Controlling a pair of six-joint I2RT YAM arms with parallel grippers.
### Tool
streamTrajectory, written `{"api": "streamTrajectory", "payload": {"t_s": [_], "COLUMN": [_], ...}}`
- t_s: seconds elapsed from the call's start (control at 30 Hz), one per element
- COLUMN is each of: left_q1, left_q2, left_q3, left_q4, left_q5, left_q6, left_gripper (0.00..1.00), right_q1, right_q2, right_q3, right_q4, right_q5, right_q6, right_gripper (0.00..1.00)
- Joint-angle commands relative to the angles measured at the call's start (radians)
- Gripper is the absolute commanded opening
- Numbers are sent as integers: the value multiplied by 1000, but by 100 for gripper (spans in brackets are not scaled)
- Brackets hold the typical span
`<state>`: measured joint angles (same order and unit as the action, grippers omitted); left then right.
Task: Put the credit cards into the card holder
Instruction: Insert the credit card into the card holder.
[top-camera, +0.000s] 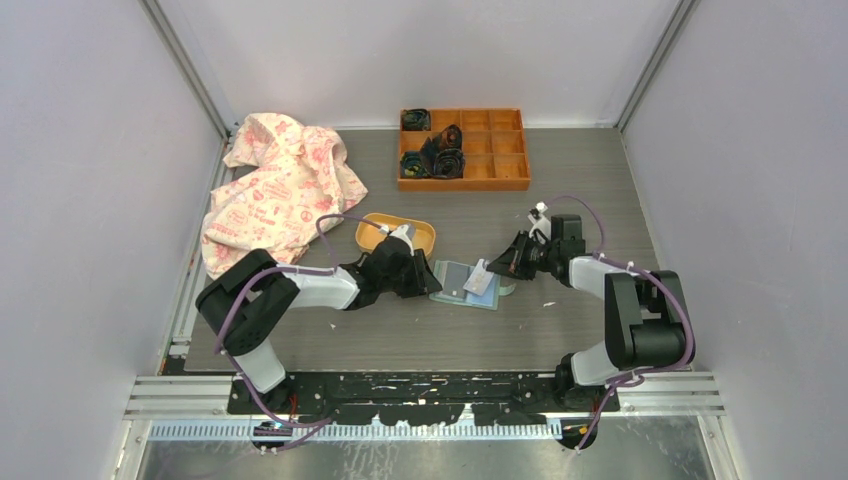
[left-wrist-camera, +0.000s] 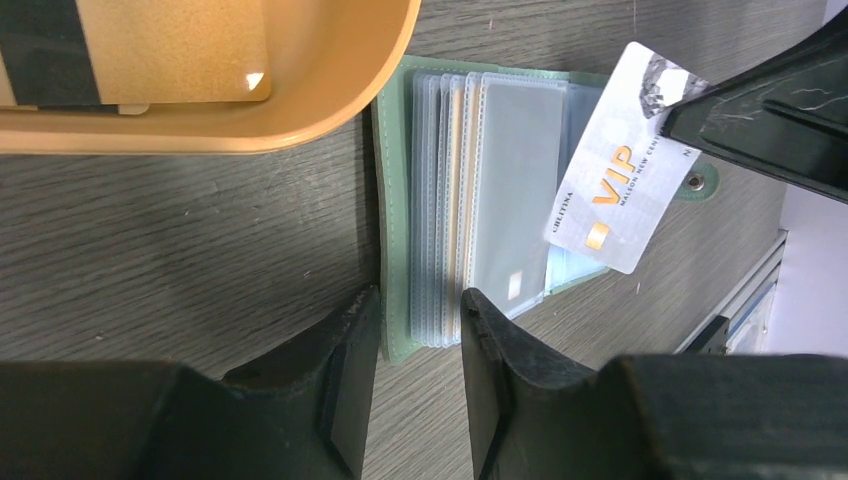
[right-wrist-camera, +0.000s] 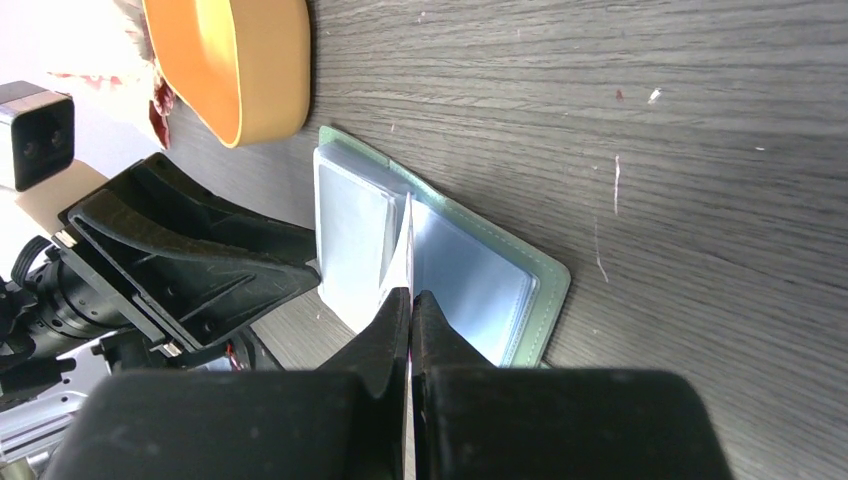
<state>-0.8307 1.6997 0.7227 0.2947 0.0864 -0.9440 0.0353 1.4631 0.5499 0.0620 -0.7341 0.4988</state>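
Observation:
The mint-green card holder (top-camera: 458, 283) (left-wrist-camera: 510, 180) (right-wrist-camera: 470, 275) lies open on the table, its clear sleeves fanned upward. My left gripper (top-camera: 422, 280) (left-wrist-camera: 420, 325) is part open around its spine end, one finger against the green cover and the other against the sleeve stack. My right gripper (top-camera: 497, 268) (right-wrist-camera: 410, 295) is shut on a whitish credit card (top-camera: 480, 280) (left-wrist-camera: 610, 190) marked VIP, held tilted over the sleeves on the snap side. In the right wrist view that card (right-wrist-camera: 405, 250) shows edge-on between two sleeves. An orange card with a dark stripe (left-wrist-camera: 150, 50) lies in the dish.
A yellow-orange oval dish (top-camera: 372, 232) (left-wrist-camera: 300, 110) (right-wrist-camera: 250, 70) stands just behind the left gripper, close to the holder's far corner. An orange compartment tray (top-camera: 495, 170) holding dark items sits at the back. A pink patterned cloth (top-camera: 275, 185) lies at the back left.

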Motion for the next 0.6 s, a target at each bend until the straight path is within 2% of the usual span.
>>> {"api": "streamTrajectory", "payload": {"t_s": [0.0, 0.57], "left_q1": [-7, 5], "left_q2": [61, 60], "left_q3": [-34, -33], "left_q4": [-84, -81], "left_q5": [33, 42], "left_q6": [-2, 0], "left_gripper": [37, 37], "right_q1": [-2, -2], "right_q2": [34, 88], "right_q3": [31, 18], "right_q4": [59, 30], "right_q5": [-29, -122], "right_q6": [-16, 6], "right_gripper": [1, 1]}}
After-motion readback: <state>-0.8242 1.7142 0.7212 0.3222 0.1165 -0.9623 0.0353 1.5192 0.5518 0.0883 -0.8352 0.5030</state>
